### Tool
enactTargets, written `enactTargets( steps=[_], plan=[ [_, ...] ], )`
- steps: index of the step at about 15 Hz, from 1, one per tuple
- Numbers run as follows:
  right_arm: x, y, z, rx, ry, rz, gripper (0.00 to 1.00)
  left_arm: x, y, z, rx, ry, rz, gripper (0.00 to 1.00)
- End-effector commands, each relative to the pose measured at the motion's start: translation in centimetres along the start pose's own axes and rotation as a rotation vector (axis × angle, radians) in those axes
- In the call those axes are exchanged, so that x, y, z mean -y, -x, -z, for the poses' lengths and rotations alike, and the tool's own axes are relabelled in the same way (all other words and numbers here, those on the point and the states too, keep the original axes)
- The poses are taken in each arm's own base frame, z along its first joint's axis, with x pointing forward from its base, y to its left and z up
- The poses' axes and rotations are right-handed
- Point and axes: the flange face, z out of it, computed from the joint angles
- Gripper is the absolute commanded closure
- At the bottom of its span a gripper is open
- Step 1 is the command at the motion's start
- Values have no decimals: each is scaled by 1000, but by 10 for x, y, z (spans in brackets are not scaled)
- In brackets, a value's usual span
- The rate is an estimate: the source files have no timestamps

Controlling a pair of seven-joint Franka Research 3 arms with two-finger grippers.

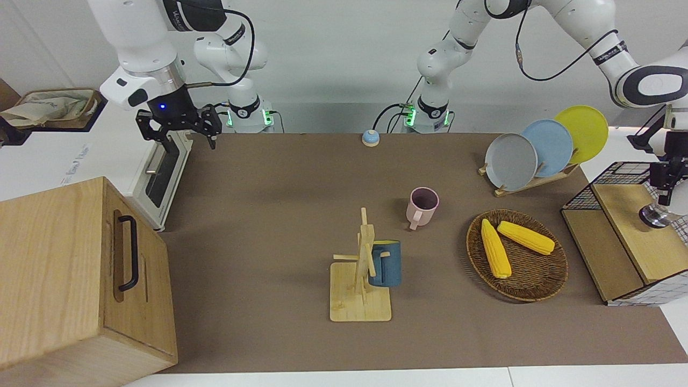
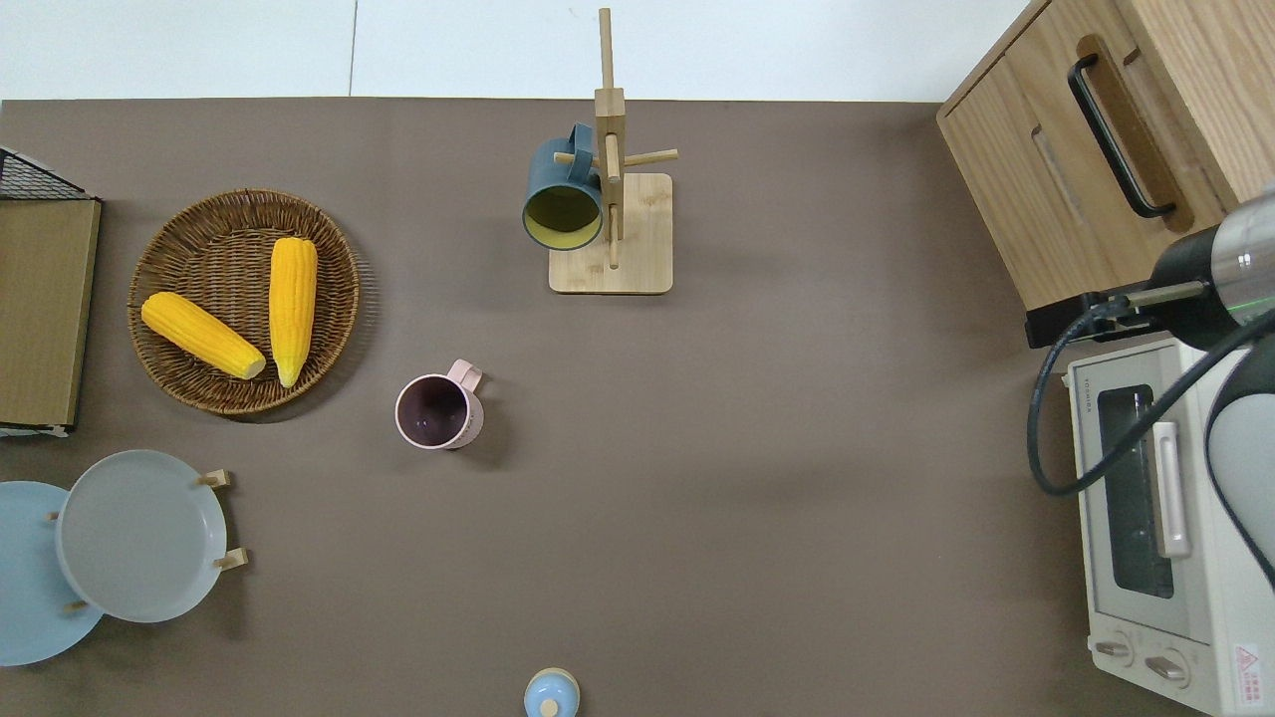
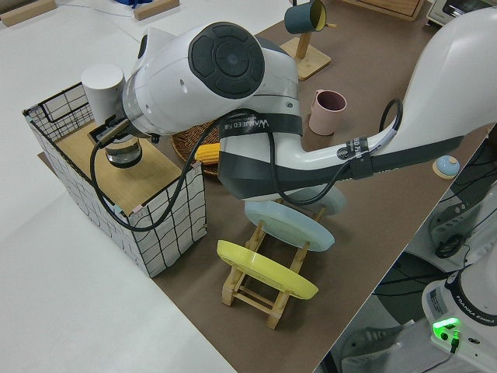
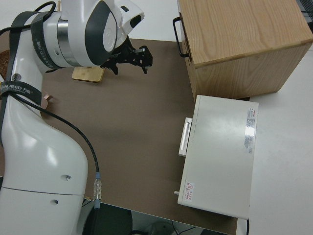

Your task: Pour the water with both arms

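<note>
My left arm reaches to its end of the table. Its gripper (image 1: pixel 666 192) hangs over the wooden shelf of a wire basket (image 1: pixel 626 236), holding a white cylinder with a shiny metal end (image 1: pixel 653 216). In the left side view the gripper's dark fingers show; the cylinder's metal end hangs there over the shelf. A pink cup (image 1: pixel 423 206) stands upright mid-table; it also shows in the overhead view (image 2: pixel 435 411). My right arm is parked, its gripper (image 1: pixel 180 128) open and empty.
A blue mug (image 2: pixel 563 194) hangs on a wooden mug rack (image 2: pixel 637 261). A wicker tray (image 2: pixel 179 378) holds two corn cobs. A plate rack (image 1: pixel 537 180) holds three plates. A toaster oven (image 2: pixel 1160 518) and a wooden cabinet (image 1: pixel 80 274) are at the right arm's end. A small blue bell (image 1: pixel 370 138) is there too.
</note>
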Motion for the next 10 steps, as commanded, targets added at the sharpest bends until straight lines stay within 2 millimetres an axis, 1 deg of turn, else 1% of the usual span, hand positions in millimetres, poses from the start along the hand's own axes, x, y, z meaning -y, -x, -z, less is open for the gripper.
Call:
enactTargets(
  steps=[1, 3, 4, 8, 9, 10],
  plan=[
    [0, 1, 4, 3, -21, 16, 13, 5, -2, -8, -50, -7, 2, 1000],
    [0, 1, 4, 3, -19, 16, 13, 7, 3, -13, -44, -4, -1, 988],
    [0, 1, 4, 3, -19, 16, 13, 8, 3, -13, -43, -6, -4, 976],
    [0, 1, 4, 3, -21, 16, 13, 6, 2, -14, -43, -4, -6, 888],
    [0, 1, 4, 3, -21, 16, 13, 5, 2, -14, -43, -2, -6, 759],
    [0, 1, 4, 3, -21, 16, 13, 5, 2, -15, -41, -2, -5, 371]
  ],
)
